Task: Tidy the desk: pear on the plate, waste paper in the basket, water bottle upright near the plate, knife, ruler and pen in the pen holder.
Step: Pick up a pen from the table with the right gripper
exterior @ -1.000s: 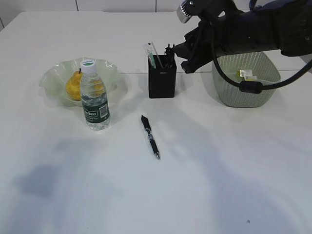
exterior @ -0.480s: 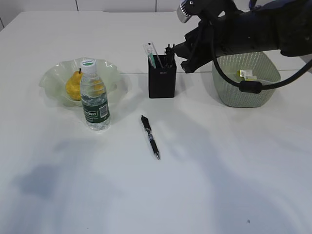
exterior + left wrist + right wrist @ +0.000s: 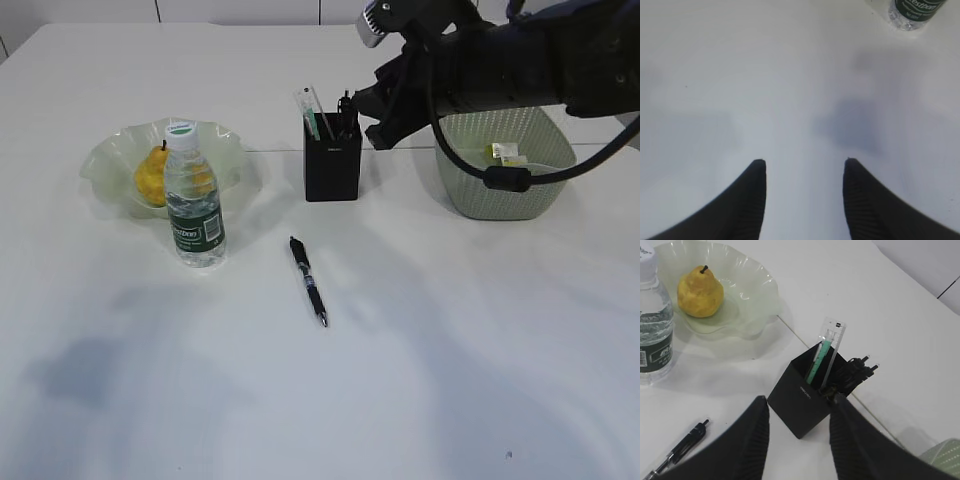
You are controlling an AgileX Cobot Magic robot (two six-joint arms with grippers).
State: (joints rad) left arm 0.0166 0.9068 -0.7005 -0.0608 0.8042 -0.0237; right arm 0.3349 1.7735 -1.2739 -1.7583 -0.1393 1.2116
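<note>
The white table (image 3: 420, 380) fills nearly the whole exterior view; along its far edge a pale wall with thin dark seams shows, and soft grey shadows lie on the near-left part of the top. The black pen holder (image 3: 332, 158) stands near the far middle and serves as landmark: a clear ruler (image 3: 309, 108), a green-handled knife (image 3: 816, 364) and a dark tangled item stick up out of it. Left of the holder sits the wavy pale green plate (image 3: 105, 160) with the yellow pear (image 3: 150, 176) on it, and the water bottle (image 3: 193, 196) stands upright just in front of the plate. The black pen (image 3: 308, 279) lies flat on the table in front of the holder, well apart from it. Right of the holder is the pale green basket (image 3: 505, 190), with some waste paper (image 3: 505, 152) inside. The right gripper (image 3: 797, 415) hovers just to the right of the holder's top, jaws spread and empty. The left gripper (image 3: 802, 167) hangs over bare table in front of the bottle, its 2 jaws likewise spread, holding nothing. Since 1 second ago the right arm has barely moved; nothing on the table has shifted.
</note>
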